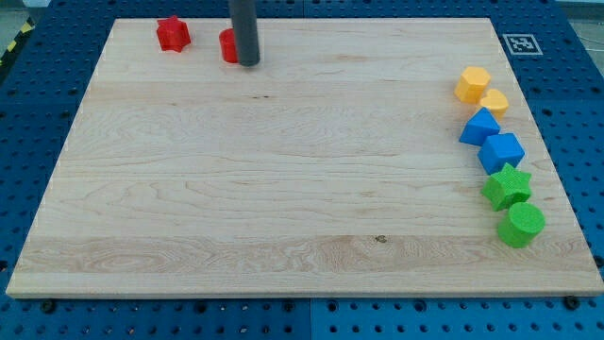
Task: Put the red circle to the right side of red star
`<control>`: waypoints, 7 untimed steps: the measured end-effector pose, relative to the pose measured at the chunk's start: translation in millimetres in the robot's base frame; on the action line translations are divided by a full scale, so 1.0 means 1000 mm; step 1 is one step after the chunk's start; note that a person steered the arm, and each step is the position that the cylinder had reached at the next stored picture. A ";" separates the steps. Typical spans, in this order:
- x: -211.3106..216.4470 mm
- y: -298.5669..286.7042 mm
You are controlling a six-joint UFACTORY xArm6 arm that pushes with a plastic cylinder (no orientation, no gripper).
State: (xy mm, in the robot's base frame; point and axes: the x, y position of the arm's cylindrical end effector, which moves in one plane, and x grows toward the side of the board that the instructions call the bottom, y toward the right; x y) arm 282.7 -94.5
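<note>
The red circle [227, 45], judged light, rigid and easily slid, was touched by my tip [248, 63] just right of the red star [173, 34]; no jaws were fitted.

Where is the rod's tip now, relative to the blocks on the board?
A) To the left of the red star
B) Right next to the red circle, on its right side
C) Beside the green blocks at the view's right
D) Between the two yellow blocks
B: my tip stands against the right edge of the red circle, partly covering it, with the red star further to the view's left.
</note>
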 end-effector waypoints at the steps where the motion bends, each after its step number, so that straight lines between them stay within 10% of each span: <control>1: -0.003 -0.012; 7: -0.052 -0.035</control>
